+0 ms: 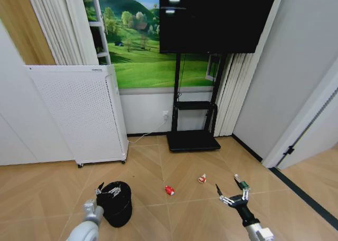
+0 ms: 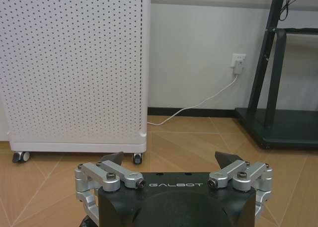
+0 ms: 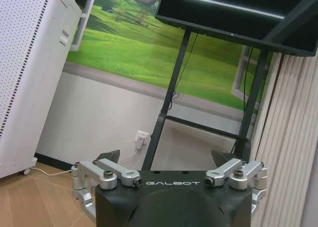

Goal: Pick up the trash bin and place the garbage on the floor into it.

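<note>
Three bits of garbage lie loose on the floor, so my left jaws, released, hover at nine o'clock of the trash bin to grasp it, right jaws released near the bottle.

Trash bin near rim hidden behind left gripper

The trash bin sits on the floor just beside the left gripper, two wrappers lie between the grippers, the bottle lies just beyond the right gripper, and the cabinet stands behind.
</note>
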Robot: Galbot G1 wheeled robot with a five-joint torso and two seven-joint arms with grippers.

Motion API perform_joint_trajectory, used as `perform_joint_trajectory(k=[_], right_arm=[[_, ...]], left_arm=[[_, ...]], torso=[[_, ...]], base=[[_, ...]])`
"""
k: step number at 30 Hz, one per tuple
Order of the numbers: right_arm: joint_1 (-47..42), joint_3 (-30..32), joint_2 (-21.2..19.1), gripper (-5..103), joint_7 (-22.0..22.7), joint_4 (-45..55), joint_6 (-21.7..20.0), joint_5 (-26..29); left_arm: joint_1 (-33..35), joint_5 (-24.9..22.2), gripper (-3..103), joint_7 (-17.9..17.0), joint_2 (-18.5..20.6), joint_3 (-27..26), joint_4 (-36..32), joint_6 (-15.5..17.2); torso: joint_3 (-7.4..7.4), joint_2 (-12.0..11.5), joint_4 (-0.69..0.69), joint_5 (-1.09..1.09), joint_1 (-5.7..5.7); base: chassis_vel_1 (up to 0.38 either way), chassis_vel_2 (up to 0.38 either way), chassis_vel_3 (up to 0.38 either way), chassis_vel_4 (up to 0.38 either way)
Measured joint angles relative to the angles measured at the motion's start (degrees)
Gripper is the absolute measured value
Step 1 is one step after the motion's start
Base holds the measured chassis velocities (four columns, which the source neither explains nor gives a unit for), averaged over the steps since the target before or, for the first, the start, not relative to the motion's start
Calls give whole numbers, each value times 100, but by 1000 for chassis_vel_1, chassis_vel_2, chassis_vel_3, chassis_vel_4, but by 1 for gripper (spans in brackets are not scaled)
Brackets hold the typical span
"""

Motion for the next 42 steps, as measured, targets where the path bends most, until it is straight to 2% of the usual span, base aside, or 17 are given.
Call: perform_joint_trajectory(k=[9,16,31,42], right_arm=[[698,-800,-15,100,6,-341,2,12],[966,-1124,-12,100,32,-534,-2,45],[1007,-1163,40,100,-3,-801,107,-26],[957,-1168,126,100,-4,-831,132,-102]], left_arm=[[334,-52,100,-63,94,-402,-115,-64],[378,87,100,87,-18,-495,63,-253],[311,149,100,-44,-272,-322,266,-206],[266,158,100,-91,-333,-255,373,-269]], torso=[[-159,-236,0,1,-76],[-206,-326,1,1,-117],[-193,-307,0,1,-115],[-260,-419,0,1,-160]], base=[[0,0,0,0],[0,0,0,0],[0,0,0,0],[32,32,30,36]])
